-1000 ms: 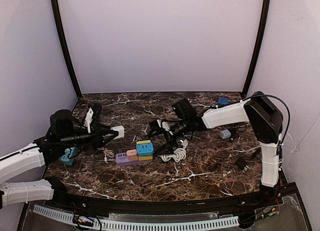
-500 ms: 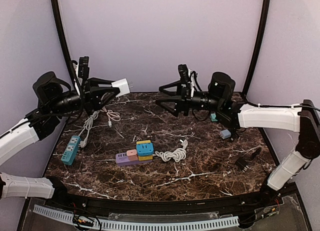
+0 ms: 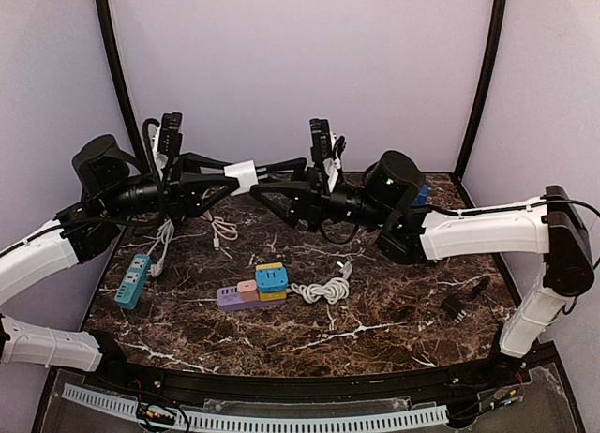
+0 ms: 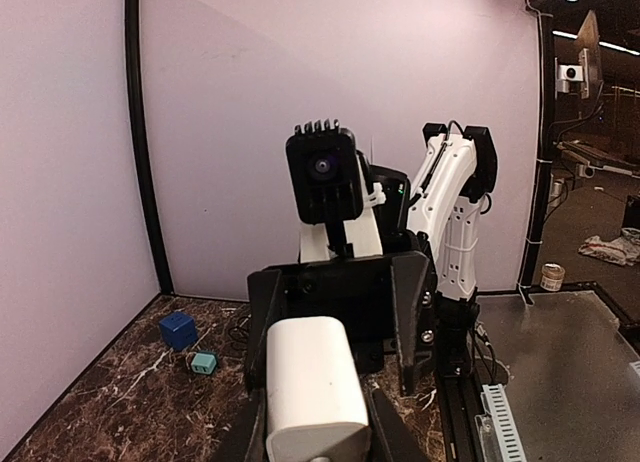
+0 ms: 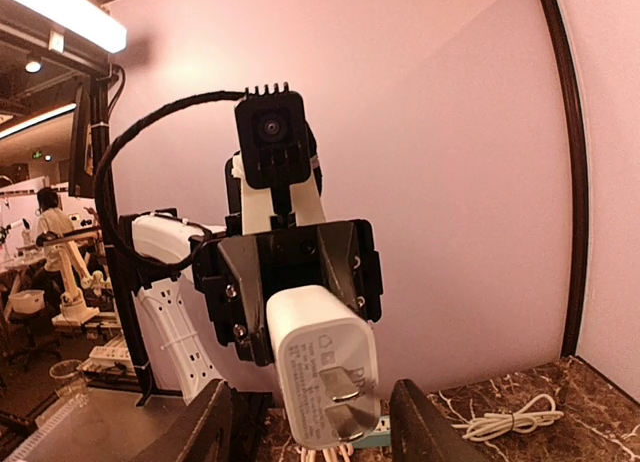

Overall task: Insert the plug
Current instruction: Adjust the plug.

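Note:
The plug (image 3: 247, 176) is a white charger block held high above the table, its two flat prongs pointing at the right wrist camera. My left gripper (image 3: 234, 178) is shut on its rear end. In the left wrist view the plug (image 4: 310, 392) fills the space between my left gripper's (image 4: 310, 437) fingers. My right gripper (image 3: 256, 183) faces it head-on, open, with a finger on each side of the plug's front. In the right wrist view the plug (image 5: 325, 372) sits between my right gripper's (image 5: 312, 427) fingers with a gap on both sides. A multicoloured power strip (image 3: 255, 288) lies below.
A teal power strip (image 3: 131, 280) lies at the left with white cable (image 3: 165, 238) trailing from it. A coiled white cable (image 3: 323, 288) lies beside the coloured strip. A black adapter (image 3: 457, 306) sits at the right. A blue cube (image 4: 178, 330) and a small teal block (image 4: 204, 362) lie by the wall.
Both arms rose from the table and swung toward each other. My right gripper moved left up to the plug and its jaws have narrowed around the plug's front.

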